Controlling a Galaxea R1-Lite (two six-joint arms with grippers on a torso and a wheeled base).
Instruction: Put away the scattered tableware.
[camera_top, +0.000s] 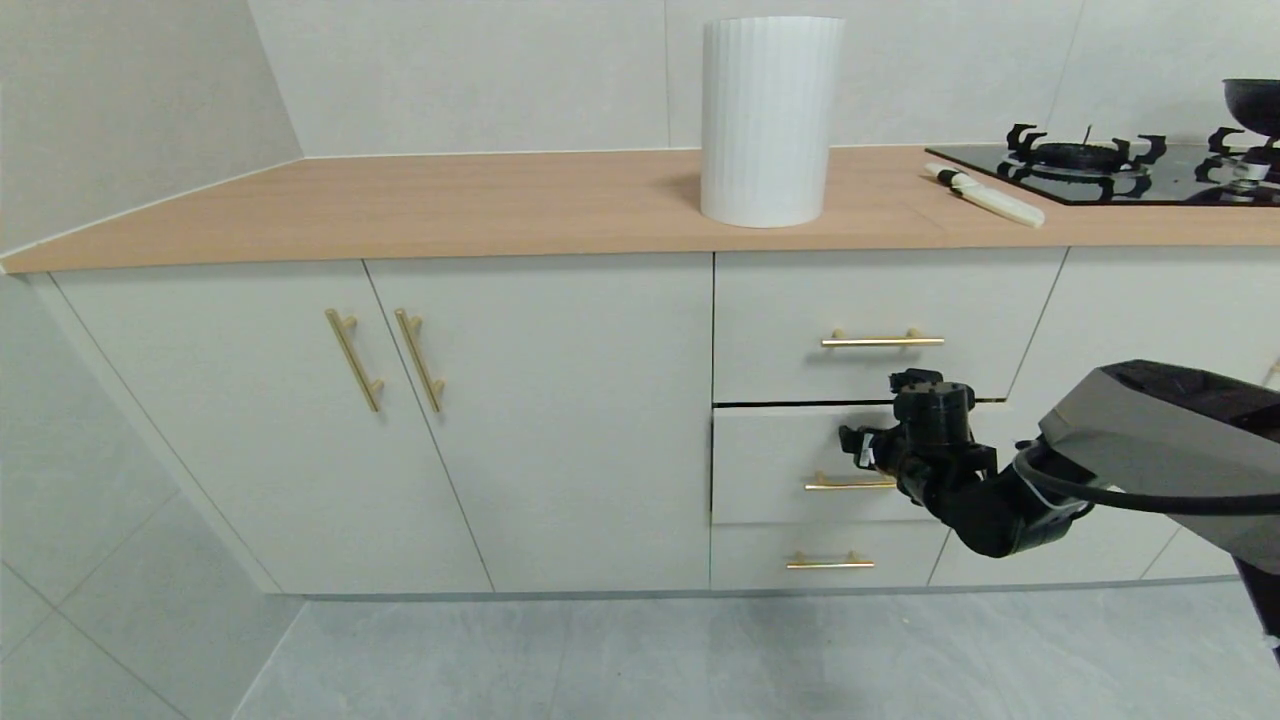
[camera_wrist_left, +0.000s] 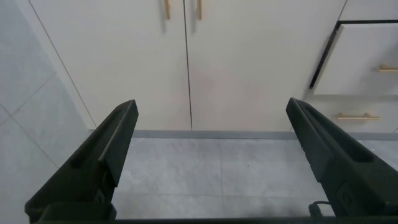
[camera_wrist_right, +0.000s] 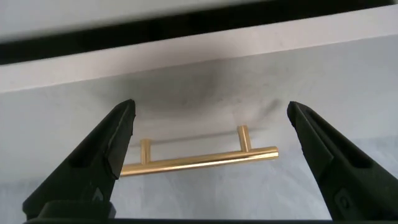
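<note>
The right gripper (camera_top: 868, 447) sits low in front of the middle drawer (camera_top: 780, 455), its jaws spread wide and holding nothing. In the right wrist view the two fingers (camera_wrist_right: 112, 146) stand to either side of the drawer's brass handle (camera_wrist_right: 199, 160), near it but not touching. A dark gap runs along the drawer's top edge, so it stands slightly out from the cabinet front.

On the wooden worktop (camera_top: 450, 205) lies a pale, long item with a dark end, which looks like a knife (camera_top: 985, 195), though it is too small to be sure. It is just beside the black hob (camera_top: 1100, 170) and well to the right of a white ribbed canister (camera_top: 768, 120).

The left gripper (camera_wrist_left: 211, 115) is also spread wide and empty, over the grey floor (camera_wrist_left: 211, 174) before the cabinet doors (camera_wrist_left: 186, 56).
</note>
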